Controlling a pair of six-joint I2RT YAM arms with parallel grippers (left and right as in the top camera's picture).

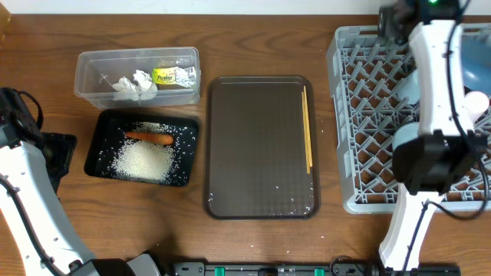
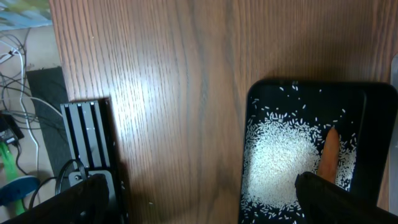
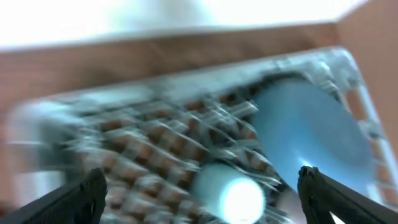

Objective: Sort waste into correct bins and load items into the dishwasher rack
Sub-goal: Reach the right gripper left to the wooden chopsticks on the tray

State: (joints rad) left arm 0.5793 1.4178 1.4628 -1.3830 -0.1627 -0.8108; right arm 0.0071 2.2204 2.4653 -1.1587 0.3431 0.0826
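The grey dishwasher rack point(image 1: 368, 115) stands at the right; in it are the large blue dish point(image 1: 476, 65), a white-pinkish cup point(image 1: 477, 102) and a light-blue piece point(image 1: 406, 88) partly hidden by my right arm. My right gripper point(image 1: 399, 21) is open and empty above the rack; its blurred wrist view point(image 3: 205, 196) shows a light-blue cup point(image 3: 227, 193) and the dish point(image 3: 305, 130). The chopsticks point(image 1: 308, 130) lie on the brown tray. The black tray point(image 1: 100, 146) holds rice point(image 1: 144, 161) and the carrot point(image 1: 149, 138). The clear box point(image 1: 92, 69) holds the tissue point(image 1: 134, 83) and wrapper point(image 1: 173, 75). My left gripper point(image 2: 199, 199) is open, left of the black tray point(image 2: 373, 99).
The brown serving tray point(image 1: 261, 146) lies in the middle, with a few stray rice grains near its front edge. A black stand and cables point(image 2: 87, 143) sit at the table's front edge. Bare wood lies between the trays and along the front edge.
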